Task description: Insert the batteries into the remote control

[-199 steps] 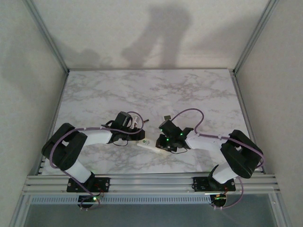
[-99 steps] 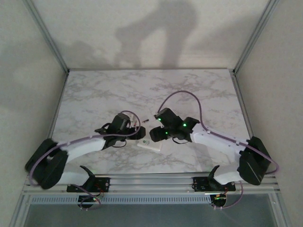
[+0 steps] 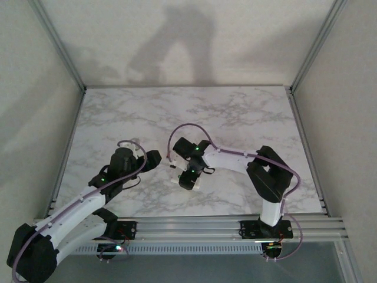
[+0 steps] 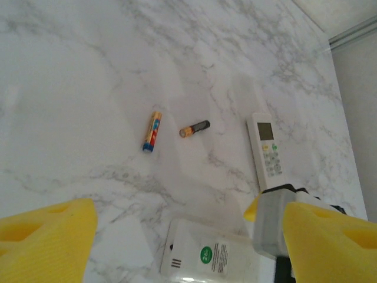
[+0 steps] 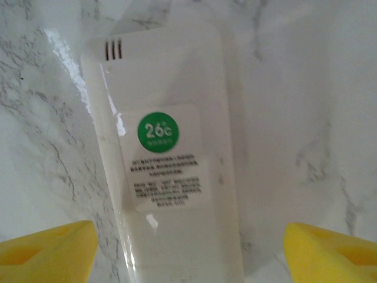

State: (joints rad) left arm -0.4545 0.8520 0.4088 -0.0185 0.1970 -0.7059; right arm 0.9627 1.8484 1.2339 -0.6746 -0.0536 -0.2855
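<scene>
My left tool (image 4: 188, 236) and right tool (image 5: 188, 247) have both just opened and are empty. The right hangs over a white stickered piece (image 5: 171, 159). The batteries (image 4: 152, 131) (image 4: 194, 128) lie loose on the worktop (image 4: 88, 71) near the face-up remote (image 4: 268, 150), so I judge loading not begun.

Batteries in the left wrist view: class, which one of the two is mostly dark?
The dark battery, orange at one end, on the right of the pair in this view. The other battery is yellow, blue and red.

Open tabletop (image 4: 88, 71) around both batteries (image 4: 152, 131)
</scene>
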